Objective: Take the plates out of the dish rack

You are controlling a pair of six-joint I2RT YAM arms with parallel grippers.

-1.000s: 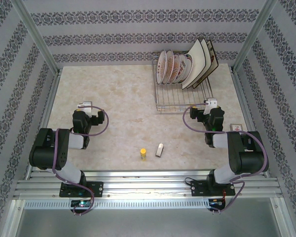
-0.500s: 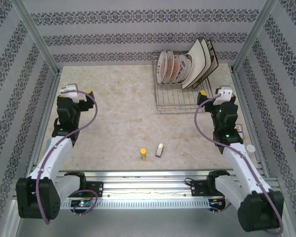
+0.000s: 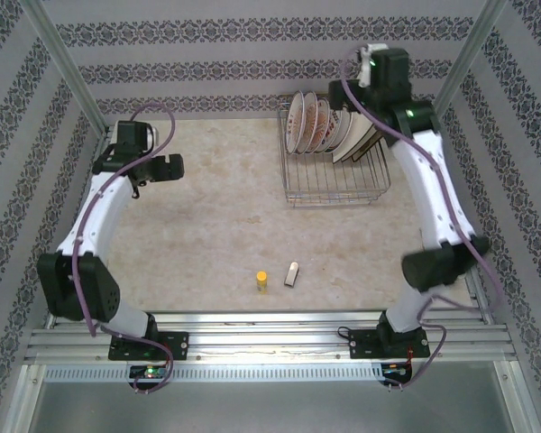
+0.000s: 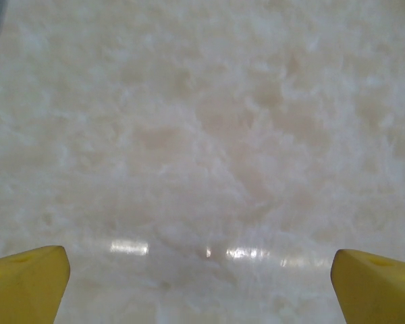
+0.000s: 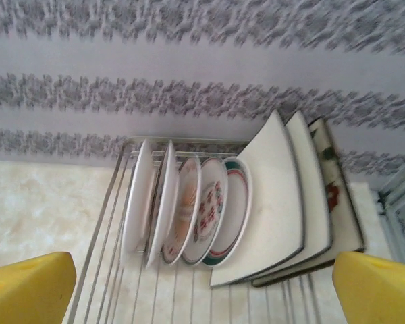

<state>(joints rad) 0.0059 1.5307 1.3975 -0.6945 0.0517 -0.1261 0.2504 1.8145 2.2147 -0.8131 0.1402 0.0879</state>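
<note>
Top view, task things: the dish rack (image 3: 334, 185) sits in the upper right of the frame. The round plates (image 3: 311, 122) stand in its left slots and the square plates (image 3: 368, 133) lean at its right end. None has been taken out.
Top view, right gripper: the right gripper (image 3: 341, 96) hangs well above the plates' top edges and holds nothing. How wide it stands is hard to read from here.
Top view, left gripper: the left gripper (image 3: 165, 168) is at the left of the frame over bare table (image 3: 207, 225), well apart from the rack.
Top view, other items: a yellow cylinder (image 3: 262, 280) and a silver piece (image 3: 292, 273) lie at lower centre, clear of both arms.
Left wrist view: the yellow fingertips (image 4: 27, 283) sit in the bottom corners, spread wide with nothing between them, above marbled table.
Right wrist view: the fingertips (image 5: 30, 287) are likewise spread wide and empty. Five round plates (image 5: 189, 209) and three square ones (image 5: 283, 202) stand below.
Risk, crowding: the plates stand close together, so a finger coming down off-line could strike two rims or push a neighbour over.
Risk, grip: a glazed rim may slip from a shallow pinch.
Risk, rack: a plate catching a divider could drag the light wire rack.
Change: half a second ago the right arm was beside the rack's near right corner, and it now reaches over the plates. The left arm has risen toward the upper left. The plates, rack and small items have not moved.
</note>
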